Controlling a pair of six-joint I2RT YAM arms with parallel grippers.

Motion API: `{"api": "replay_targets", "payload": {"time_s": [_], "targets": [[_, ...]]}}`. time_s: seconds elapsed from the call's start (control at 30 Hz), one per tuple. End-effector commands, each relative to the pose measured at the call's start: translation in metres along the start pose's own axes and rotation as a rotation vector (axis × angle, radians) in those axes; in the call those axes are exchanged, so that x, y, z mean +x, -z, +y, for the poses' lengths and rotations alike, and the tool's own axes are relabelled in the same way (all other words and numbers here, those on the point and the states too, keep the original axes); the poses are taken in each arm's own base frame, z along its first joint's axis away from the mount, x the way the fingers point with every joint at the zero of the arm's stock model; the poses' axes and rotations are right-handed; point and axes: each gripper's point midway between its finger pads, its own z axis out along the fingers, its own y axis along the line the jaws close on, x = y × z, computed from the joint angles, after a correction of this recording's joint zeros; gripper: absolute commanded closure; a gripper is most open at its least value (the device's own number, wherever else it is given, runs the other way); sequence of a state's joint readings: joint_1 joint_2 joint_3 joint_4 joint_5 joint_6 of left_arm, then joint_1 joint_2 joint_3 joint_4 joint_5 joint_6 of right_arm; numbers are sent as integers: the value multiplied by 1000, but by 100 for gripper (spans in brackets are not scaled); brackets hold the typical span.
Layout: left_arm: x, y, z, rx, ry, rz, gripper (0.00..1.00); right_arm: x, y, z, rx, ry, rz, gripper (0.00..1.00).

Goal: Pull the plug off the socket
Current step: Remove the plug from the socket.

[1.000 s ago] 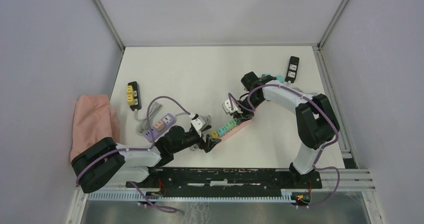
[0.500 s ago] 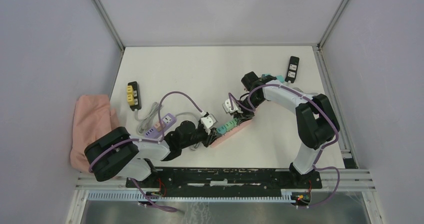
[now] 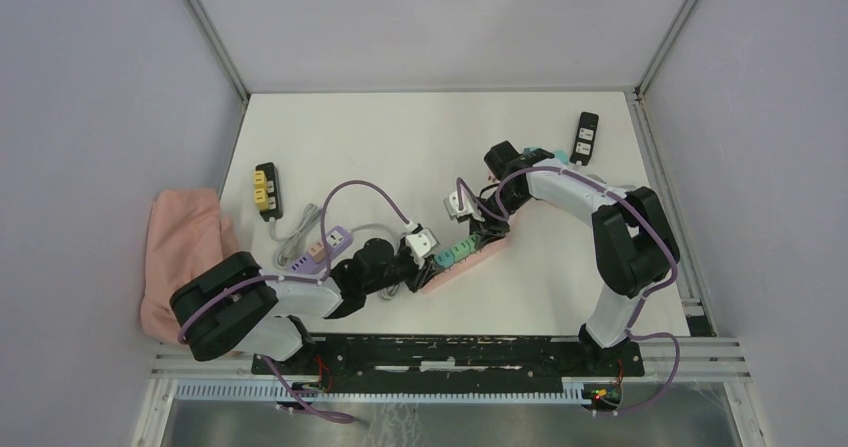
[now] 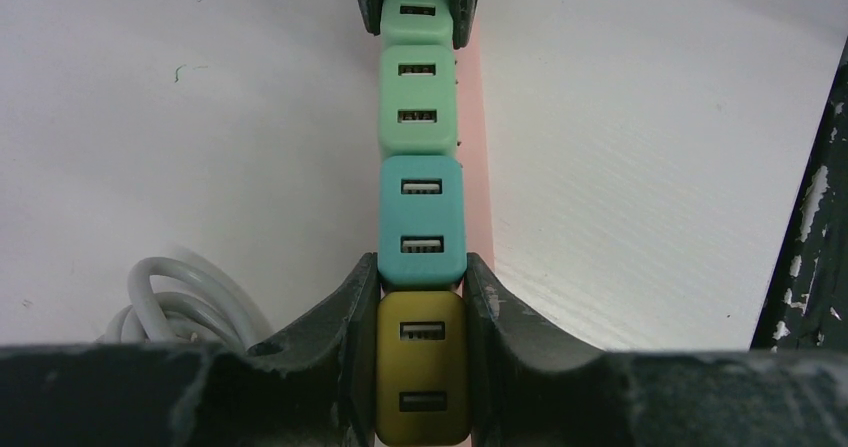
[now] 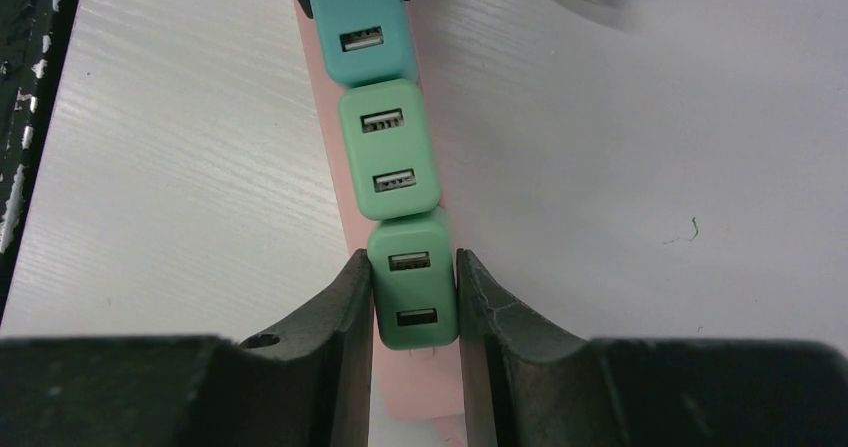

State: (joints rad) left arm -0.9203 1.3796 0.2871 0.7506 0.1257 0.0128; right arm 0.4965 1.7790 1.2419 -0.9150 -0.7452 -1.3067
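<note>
Checking the top view first: both arms reached to the middle of the surface (image 3: 400, 147), where the pink power strip (image 3: 462, 264) lay diagonally. The left tool (image 3: 418, 262) sat at the strip's near-left end and the right tool (image 3: 483, 235) at its far-right end. The row of plugs between them was too small to read here.

Left wrist view: the left tool was clenched on the yellow plug (image 4: 421, 367), one finger on each side. The teal plug (image 4: 421, 217) touched it, and the light green plug (image 4: 417, 97) came next. All looked seated flush in the strip. A grey cable (image 4: 170, 297) lay coiled at the left.

Right wrist view: the right tool was clenched on the green plug (image 5: 410, 312) at the opposite end of the row, with the strip's pink edge showing beneath it.

Judgement: both grasps were made, but no plug was out of its socket. The pull itself remained, probably one tool drawing its plug straight out while the other braced the strip. Which plug was meant could not be told.
</note>
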Motion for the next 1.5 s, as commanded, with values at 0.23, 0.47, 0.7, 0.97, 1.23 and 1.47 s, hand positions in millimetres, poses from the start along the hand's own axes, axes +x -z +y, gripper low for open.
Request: {"api": "replay_targets", "payload": {"time_s": [0.23,0.47,0.7,0.97,1.23,1.47], "targets": [[13,-4,6,-6,-84,64,97,3,16,44,-54,77,-31,100],[13,-6,3,12,-85,71,97,-33,6,25,-11,-33,-105,100],[17,-6,3,14,-88,79,97,8,31,18,57,-68,-39,100],[18,-8,2,26,-93,90,97,-19,2,41,-53,4,-78,100],[20,-7,2,27,-94,93,97,-20,24,13,36,-136,-123,100],[22,-8,1,33,-96,98,97,3,33,28,36,-86,-101,100]]}}
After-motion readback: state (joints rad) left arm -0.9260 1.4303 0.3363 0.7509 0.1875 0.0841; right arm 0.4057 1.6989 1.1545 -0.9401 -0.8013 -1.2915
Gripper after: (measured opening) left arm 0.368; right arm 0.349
